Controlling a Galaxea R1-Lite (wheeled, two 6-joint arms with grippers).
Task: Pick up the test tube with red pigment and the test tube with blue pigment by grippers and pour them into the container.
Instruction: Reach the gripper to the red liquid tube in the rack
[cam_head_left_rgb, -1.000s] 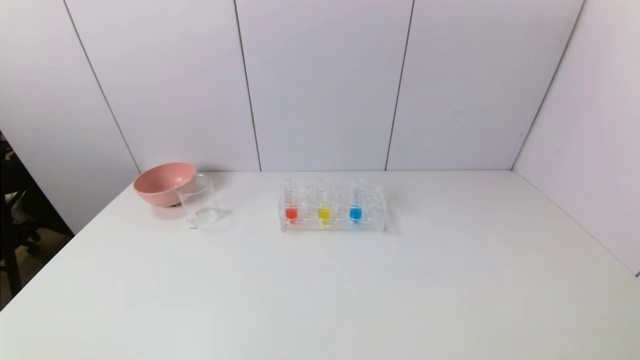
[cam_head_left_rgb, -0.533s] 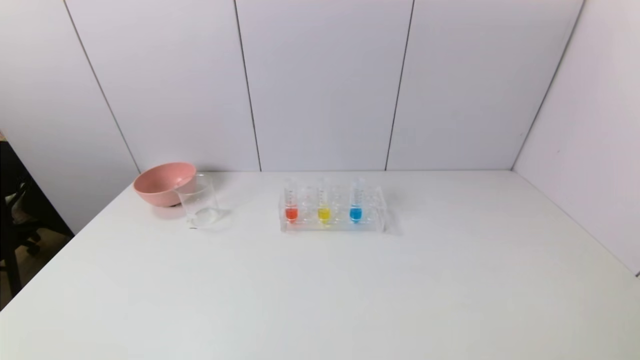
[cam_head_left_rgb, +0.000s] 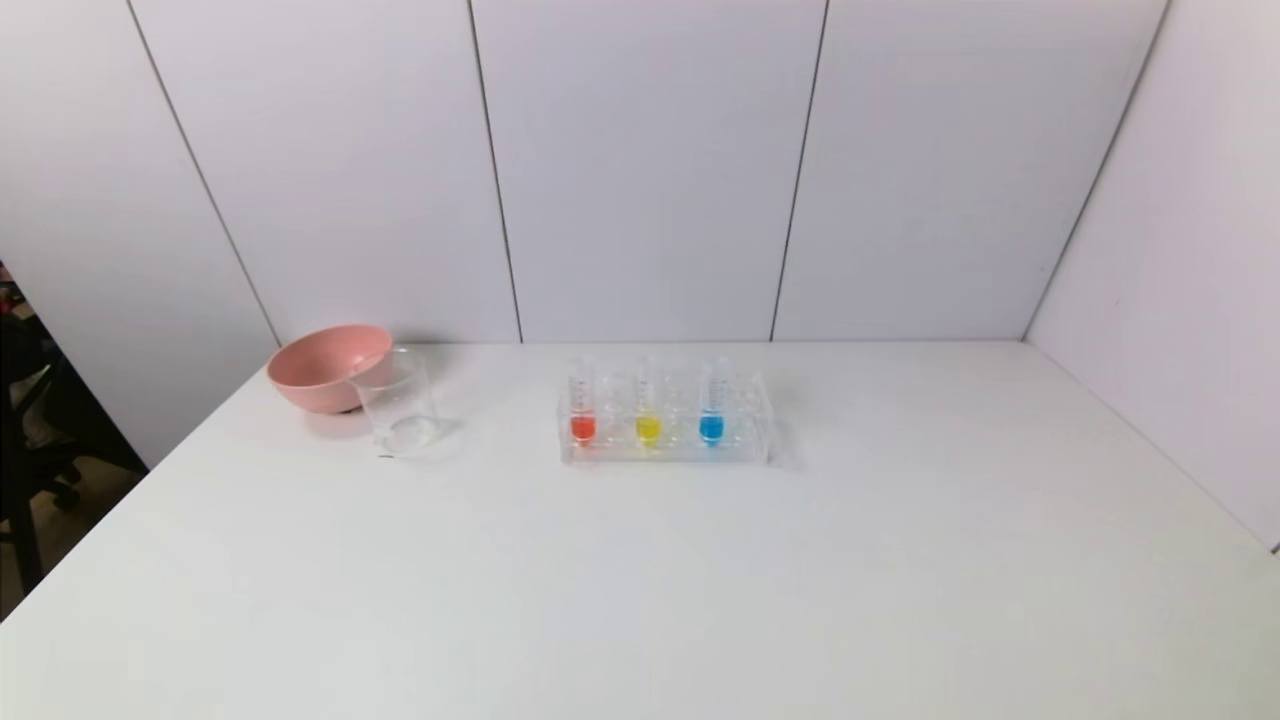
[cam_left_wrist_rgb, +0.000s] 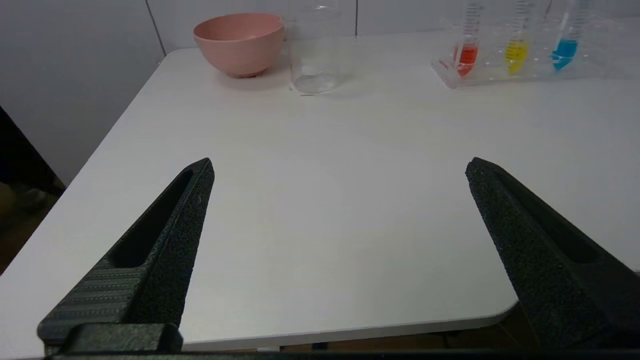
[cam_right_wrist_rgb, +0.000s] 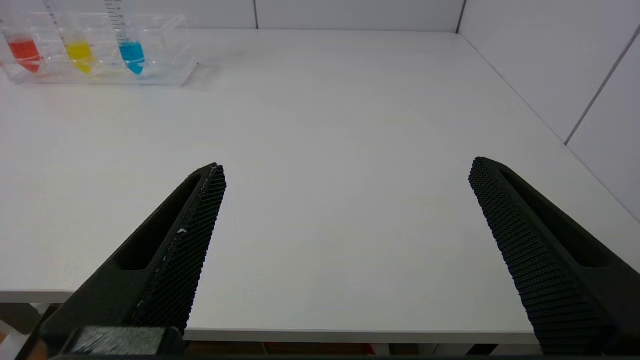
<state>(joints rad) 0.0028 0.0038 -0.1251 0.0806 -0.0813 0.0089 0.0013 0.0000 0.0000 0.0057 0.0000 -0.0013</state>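
The test tube with red pigment (cam_head_left_rgb: 582, 408) and the test tube with blue pigment (cam_head_left_rgb: 711, 405) stand upright in a clear rack (cam_head_left_rgb: 665, 450) at the table's far middle, a yellow tube (cam_head_left_rgb: 647, 410) between them. The container (cam_head_left_rgb: 397, 403), a clear beaker, stands left of the rack. Neither gripper shows in the head view. My left gripper (cam_left_wrist_rgb: 340, 167) is open and empty over the table's near left edge, with the red tube (cam_left_wrist_rgb: 467, 42) and the container (cam_left_wrist_rgb: 314, 47) far ahead. My right gripper (cam_right_wrist_rgb: 347, 167) is open and empty over the near right edge, with the blue tube (cam_right_wrist_rgb: 131, 42) far off.
A pink bowl (cam_head_left_rgb: 325, 366) sits just behind and left of the beaker. White wall panels close the table's back and right side. The table's left edge drops off to a dark area with a chair (cam_head_left_rgb: 30, 440).
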